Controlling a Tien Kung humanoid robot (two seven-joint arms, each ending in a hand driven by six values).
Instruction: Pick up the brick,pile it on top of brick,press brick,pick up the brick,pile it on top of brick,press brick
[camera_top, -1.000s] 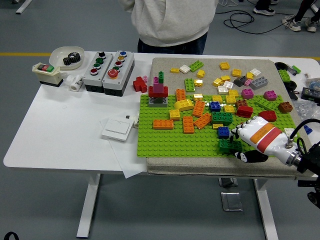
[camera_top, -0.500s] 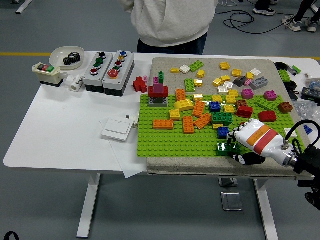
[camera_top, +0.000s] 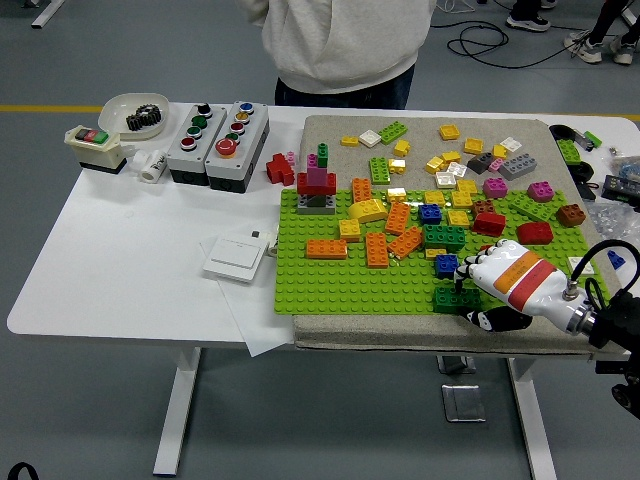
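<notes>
The right hand (camera_top: 490, 285) reaches in from the right edge, fingers curled down on a dark green brick (camera_top: 455, 298) at the near right of the green baseplate (camera_top: 330, 280). The brick lies flat, its long axis running left to right. A blue brick (camera_top: 446, 265) sits just behind it. The baseplate rests on the white table (camera_top: 140, 250).

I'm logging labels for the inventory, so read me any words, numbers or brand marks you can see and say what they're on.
No text can be read in this view.
Grey push-button boxes: no legible labels by the buttons.
Beige switch box: red and green keys, markings too small.
White wall switch: no visible print.
Robot hand: orange band, no lettering.
Building bricks: plain.
</notes>
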